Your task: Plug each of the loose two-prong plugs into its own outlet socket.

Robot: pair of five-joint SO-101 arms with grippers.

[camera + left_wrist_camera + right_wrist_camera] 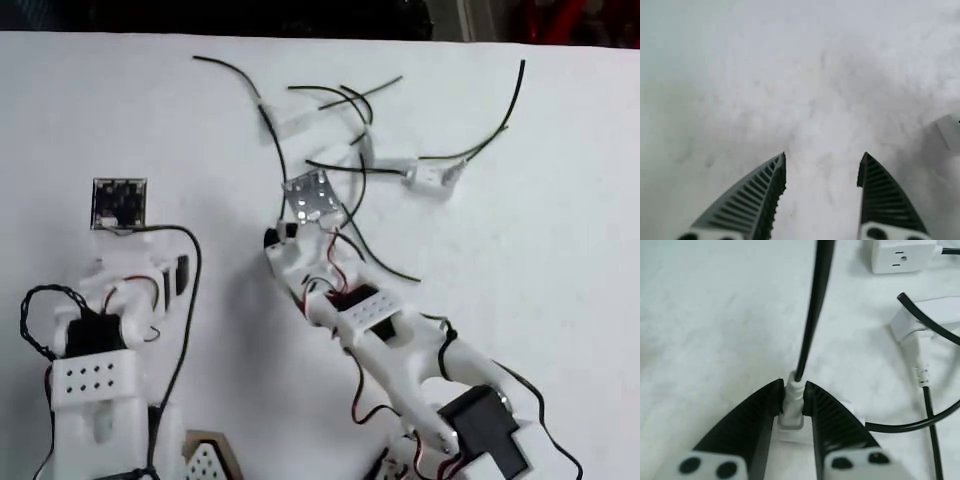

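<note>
My right gripper [793, 385] is shut on a white two-prong plug [791, 402] whose black cord [812, 315] runs away across the table. A white piece shows just under the plug; I cannot tell whether the prongs sit in it. A white outlet socket [902, 255] lies farther off, and another white plug body [925, 320] with its own cord lies beside it. From above, the right gripper [310, 197] is at the table's middle among the cords, near a socket block [430, 178]. My left gripper [824, 156] is open over bare table, at the left [120, 205].
Thin black cords [350, 165] cross and loop over the far middle of the white table [560, 260]. More white plug or socket pieces [292, 125] lie among them. A white object [950, 130] shows at the edge of the left wrist view.
</note>
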